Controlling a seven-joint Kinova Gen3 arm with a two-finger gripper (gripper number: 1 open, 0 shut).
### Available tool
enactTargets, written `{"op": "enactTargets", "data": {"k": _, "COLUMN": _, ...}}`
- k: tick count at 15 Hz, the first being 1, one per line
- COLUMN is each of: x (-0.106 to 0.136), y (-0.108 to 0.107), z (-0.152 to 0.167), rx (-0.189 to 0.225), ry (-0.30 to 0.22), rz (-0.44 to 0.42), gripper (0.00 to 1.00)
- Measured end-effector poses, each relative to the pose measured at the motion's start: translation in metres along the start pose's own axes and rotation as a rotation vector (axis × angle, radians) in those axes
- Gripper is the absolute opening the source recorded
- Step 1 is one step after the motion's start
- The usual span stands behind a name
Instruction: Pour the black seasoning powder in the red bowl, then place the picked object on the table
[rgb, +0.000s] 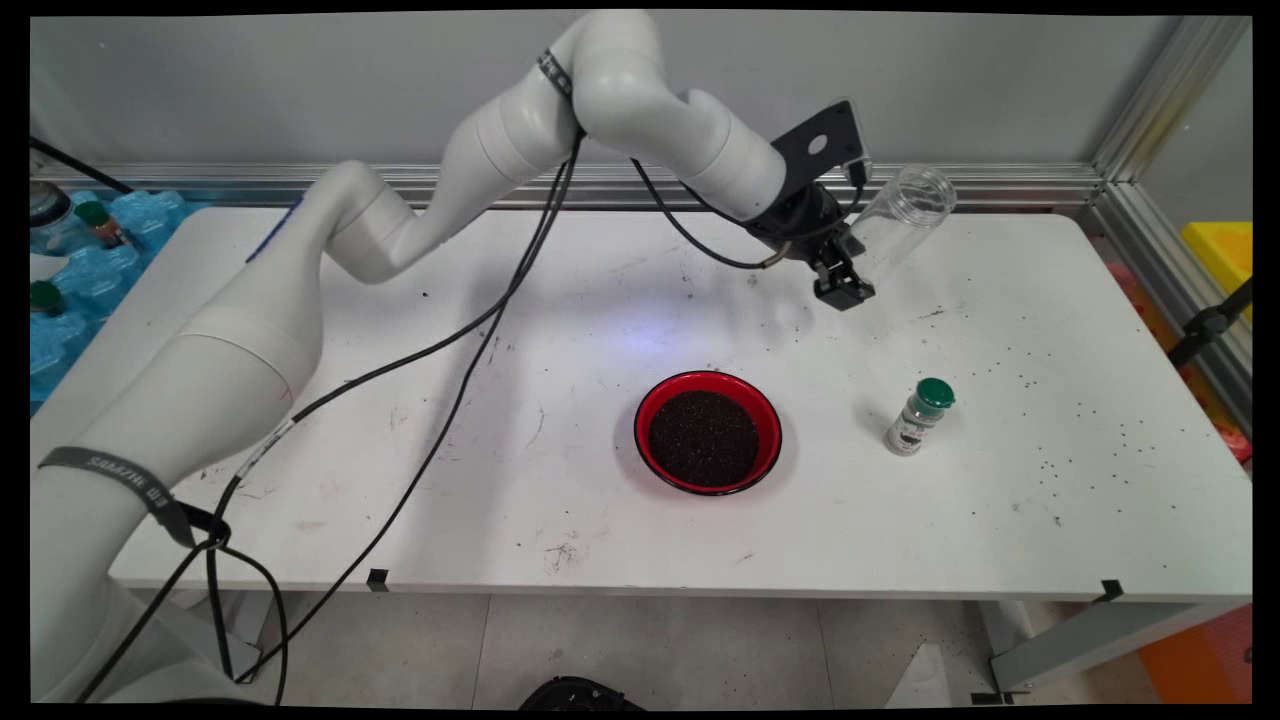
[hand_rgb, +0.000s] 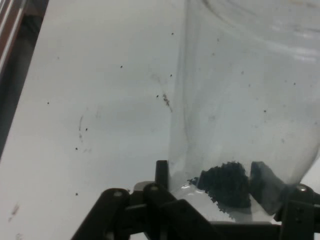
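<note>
Two fingers of the black claw (rgb: 845, 285) are closed on the lower end of a clear plastic jar (rgb: 905, 215), which is lifted off the white table (rgb: 600, 300) and tilted, its open mouth pointing up and away from the claw toward the far right corner. Seen from the hand camera, the claw (hand_rgb: 215, 175) grips the jar (hand_rgb: 250, 100) at its base, one finger (hand_rgb: 161, 172) showing against the transparent wall on the left and the other seen dimly through the plastic on the right; a small heap of dark granules (hand_rgb: 225, 182) rests inside the jar just beyond the fingers, at its lowest part. Nearer the camera than the claw and somewhat to its left in the main view, a red bowl (rgb: 765, 410) stands on the table, filled with the same kind of dark granules (rgb: 703, 437) and well apart from the claw. Nearer than the claw and slightly to its right, a small spice bottle with a green cap (rgb: 920, 415) stands upright, likewise well apart from claw and bowl. Scattered dark specks (rgb: 1080, 420) lie on the table to the right of the claw and beyond the spice bottle.
</note>
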Motion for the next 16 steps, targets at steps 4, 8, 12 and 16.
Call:
{"op": "enactTargets", "data": {"k": 4, "x": -0.001, "y": -0.001, "z": 0.015, "rx": -0.002, "ry": 0.009, "rz": -0.044, "gripper": 0.00}}
{"op": "enactTargets", "data": {"k": 8, "x": -0.002, "y": -0.003, "z": 0.035, "rx": -0.005, "ry": 0.018, "rz": -0.094, "gripper": 0.00}}
{"op": "enactTargets", "data": {"k": 12, "x": -0.003, "y": -0.003, "z": 0.052, "rx": -0.015, "ry": 0.022, "rz": -0.129, "gripper": 0.00}}
{"op": "enactTargets", "data": {"k": 16, "x": -0.005, "y": -0.001, "z": 0.063, "rx": -0.023, "ry": 0.019, "rz": -0.152, "gripper": 0.00}}
